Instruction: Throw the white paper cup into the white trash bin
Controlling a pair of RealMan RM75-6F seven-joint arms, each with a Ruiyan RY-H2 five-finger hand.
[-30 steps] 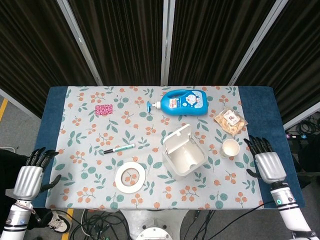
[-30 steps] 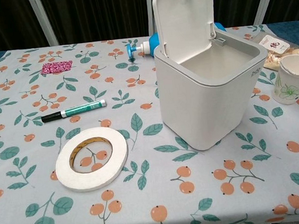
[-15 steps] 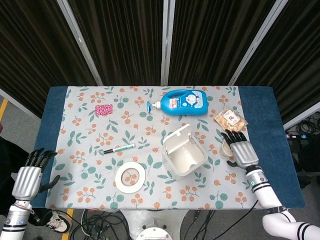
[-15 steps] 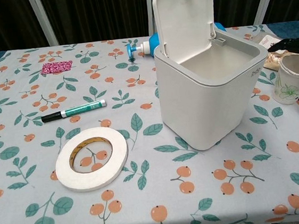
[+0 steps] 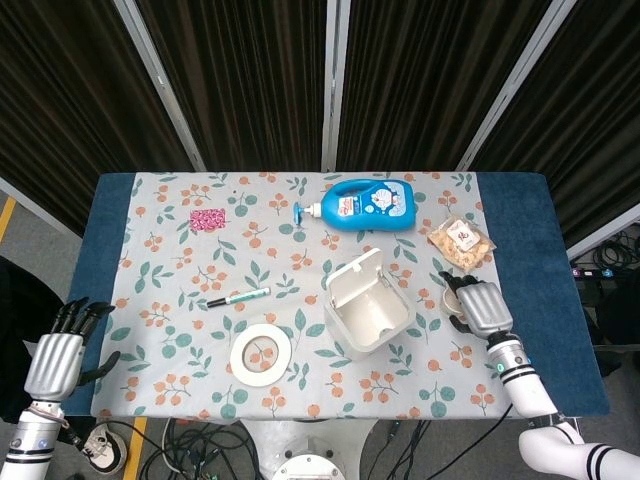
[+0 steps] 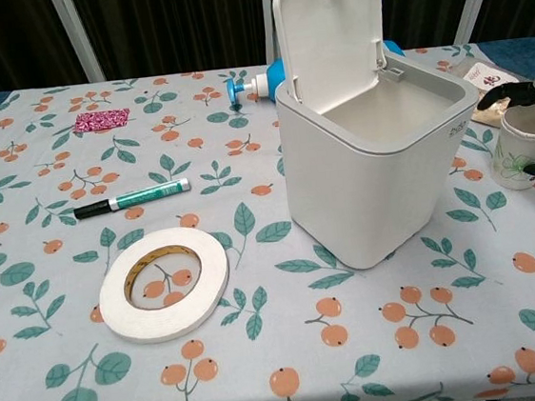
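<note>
The white paper cup (image 6: 521, 150) stands upright on the tablecloth just right of the white trash bin (image 6: 379, 170). The bin's lid is up and its inside is empty. My right hand (image 5: 482, 307) sits over the cup and grips it, with dark fingers (image 6: 498, 96) curled at the rim's far side and the thumb against its near wall. In the head view only a sliver of the cup (image 5: 451, 299) shows beside that hand, right of the bin (image 5: 368, 305). My left hand (image 5: 55, 360) hangs open and empty off the table's front left corner.
A blue pump bottle (image 5: 365, 204) lies behind the bin. A snack bag (image 5: 461, 242) lies just beyond the cup. A green marker (image 5: 238, 297) and a tape roll (image 5: 262, 353) sit left of the bin. A pink packet (image 5: 209, 219) is at the back left.
My right hand moved in from the table's right edge to the cup, came down over it, and its fingers closed around it. The left hand stayed put.
</note>
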